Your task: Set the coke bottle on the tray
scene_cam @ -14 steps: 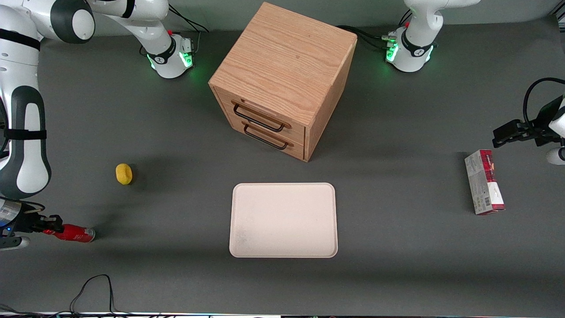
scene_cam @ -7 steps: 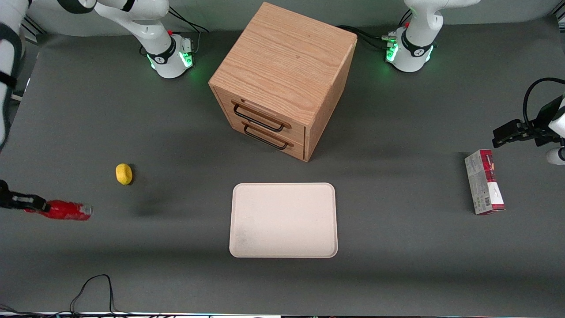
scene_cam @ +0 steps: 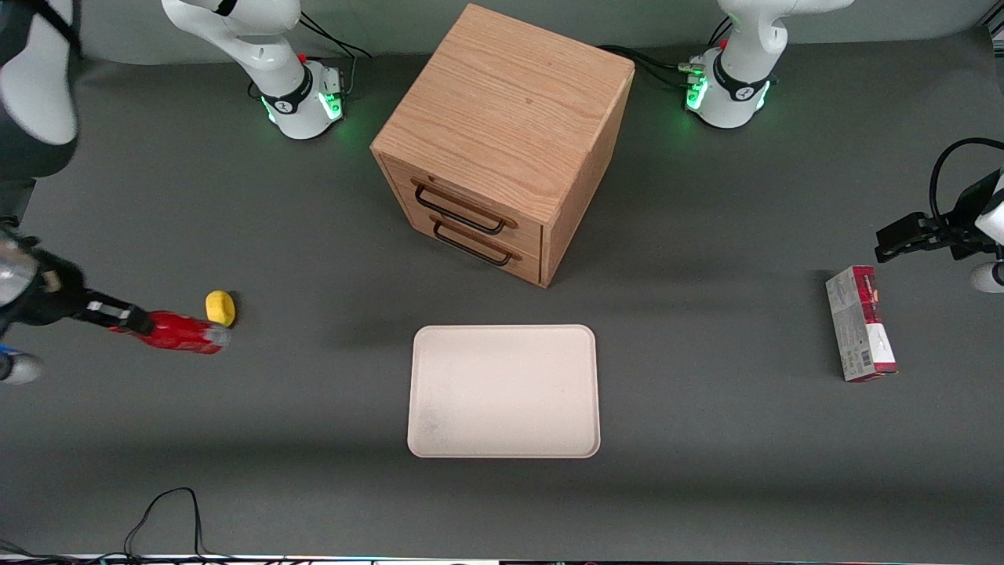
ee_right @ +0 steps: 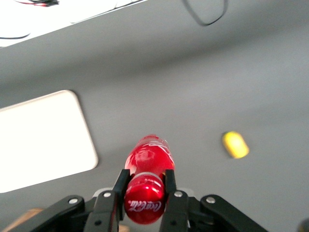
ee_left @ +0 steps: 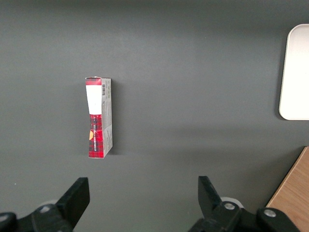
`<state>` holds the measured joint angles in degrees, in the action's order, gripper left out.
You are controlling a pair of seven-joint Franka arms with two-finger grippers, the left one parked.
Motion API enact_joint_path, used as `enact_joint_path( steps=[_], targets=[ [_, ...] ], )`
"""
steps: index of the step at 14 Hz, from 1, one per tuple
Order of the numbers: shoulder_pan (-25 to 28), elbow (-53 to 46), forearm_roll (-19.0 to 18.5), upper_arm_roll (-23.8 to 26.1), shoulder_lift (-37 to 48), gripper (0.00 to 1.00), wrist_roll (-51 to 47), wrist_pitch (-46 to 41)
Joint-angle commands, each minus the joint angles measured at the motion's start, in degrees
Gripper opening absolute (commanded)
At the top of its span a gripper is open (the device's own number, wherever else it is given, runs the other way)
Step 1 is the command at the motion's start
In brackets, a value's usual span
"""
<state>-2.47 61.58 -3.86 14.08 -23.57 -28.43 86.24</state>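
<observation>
pincer [scene_cam: 129,320] w/ coke bottle [scene_cam: 179,333] aloft

front view high overhead, wrist views close

You're in a robotics lab: arm bases [scene_cam: 302,98] with green status lights bolted to a dark grey matte table [scene_cam: 706,471], loose cables [scene_cam: 169,514] along its edge, and staged props, namely a wooden drawer cabinet [scene_cam: 502,141], a cream tray [scene_cam: 503,391], a carton [scene_cam: 860,323].
</observation>
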Motion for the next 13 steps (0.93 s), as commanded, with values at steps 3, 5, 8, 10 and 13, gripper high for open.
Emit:
enact_joint_path(
  steps=[3, 5, 8, 10, 13],
  targets=[
    [3.1, -0.9, -3.8, 9.9, -1.8, 0.0, -15.6, 7.1],
    [8.3, -0.9, -9.3, 10.9, -6.3, 0.0, -22.4, 12.0],
    [12.7, -1.5, -16.1, 10.9, -14.8, 0.0, -24.9, 19.2],
    [12.7, -1.4, -16.2, 10.9, -19.5, 0.0, -24.4, 26.0],
    [13.4, -1.2, -20.3, 10.9, -24.3, 0.0, -23.4, 31.2]
  ],
)
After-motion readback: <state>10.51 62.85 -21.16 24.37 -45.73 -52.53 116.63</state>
